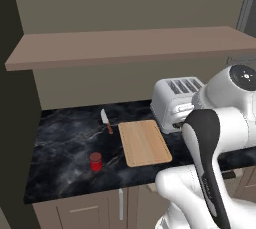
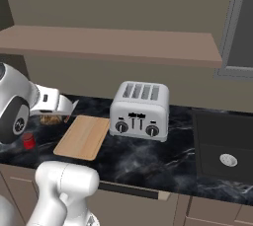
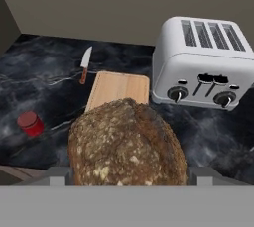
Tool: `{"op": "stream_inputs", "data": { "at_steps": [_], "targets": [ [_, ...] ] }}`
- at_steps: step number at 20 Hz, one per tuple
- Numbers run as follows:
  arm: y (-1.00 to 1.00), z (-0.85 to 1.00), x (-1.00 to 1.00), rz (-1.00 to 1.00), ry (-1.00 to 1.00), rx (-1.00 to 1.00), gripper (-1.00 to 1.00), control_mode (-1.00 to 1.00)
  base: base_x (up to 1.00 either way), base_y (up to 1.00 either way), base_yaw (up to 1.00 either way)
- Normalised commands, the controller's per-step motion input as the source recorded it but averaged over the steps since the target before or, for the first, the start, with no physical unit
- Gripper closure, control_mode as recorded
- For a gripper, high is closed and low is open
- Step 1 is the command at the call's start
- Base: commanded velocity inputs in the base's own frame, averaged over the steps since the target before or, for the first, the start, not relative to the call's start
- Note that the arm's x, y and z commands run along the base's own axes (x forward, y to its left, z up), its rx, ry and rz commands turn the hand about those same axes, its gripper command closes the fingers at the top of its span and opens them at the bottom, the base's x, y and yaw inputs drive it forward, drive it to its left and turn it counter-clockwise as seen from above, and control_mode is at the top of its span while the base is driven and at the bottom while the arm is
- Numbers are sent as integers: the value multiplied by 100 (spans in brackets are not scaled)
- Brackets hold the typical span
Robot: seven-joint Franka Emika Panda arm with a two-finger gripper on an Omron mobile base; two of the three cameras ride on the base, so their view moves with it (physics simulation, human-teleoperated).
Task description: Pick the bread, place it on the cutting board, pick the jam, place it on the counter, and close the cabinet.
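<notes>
brown loaf [image 3: 127, 144] fills your pincer [image 3: 127, 179], clamped at both sides, held above the bench [image 1: 65, 138]. board [image 3: 119, 88] lies ahead and below, jam [image 3: 31, 123] off to its left. release too early or off-centre and you risk the loaf rolling toward the toaster [image 3: 201, 65] or knife [image 3: 85, 64].

Brown bread [image 3: 126, 144] aloft; red jam [image 1: 95, 161] on counter [image 1: 65, 138].

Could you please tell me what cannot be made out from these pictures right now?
- Gripper fingertips: hand view, hidden behind the bread.
- Bread in the right base view: mostly covered by the arm.
- Cutting board near end: hand view, hidden by the bread.
- Toaster front: left base view, blocked by the arm.
</notes>
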Motion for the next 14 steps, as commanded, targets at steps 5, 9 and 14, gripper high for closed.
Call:
{"op": "stream_inputs", "data": {
  "at_steps": [5,9,14],
  "targets": [
    [9,-23,4,0,2,0,100,-100,0,0,0],
    [2,-11,9,0,2,0,100,-100,0,0,0],
    [0,-10,18,0,2,0,100,-100,0,0,0]
  ]
}}
